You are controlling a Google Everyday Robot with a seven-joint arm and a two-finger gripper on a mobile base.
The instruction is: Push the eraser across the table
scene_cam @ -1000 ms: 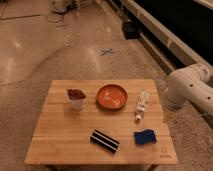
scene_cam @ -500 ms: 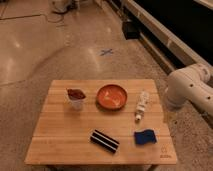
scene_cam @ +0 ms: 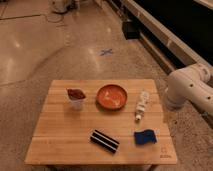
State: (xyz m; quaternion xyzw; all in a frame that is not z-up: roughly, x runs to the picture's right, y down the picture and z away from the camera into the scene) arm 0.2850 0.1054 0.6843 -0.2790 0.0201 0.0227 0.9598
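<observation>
Nothing moved since my last look, eraser (scene_cam: 104,140) lying near the front edge of the counter (scene_cam: 55,135), near the blue sponge (scene_cam: 144,137), white arm (scene_cam: 187,90) beside the counter, tool out of view, its state I cannot tell

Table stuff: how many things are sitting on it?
5: cup at back left, orange bowl at back middle, bottle on the right, eraser in front, blue sponge at front right. The robot's hand is out of view.

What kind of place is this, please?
Probably a robotics lab: a polished floor with a blue tape cross, a white robot arm beside the table. The gripper is out of view.
</observation>
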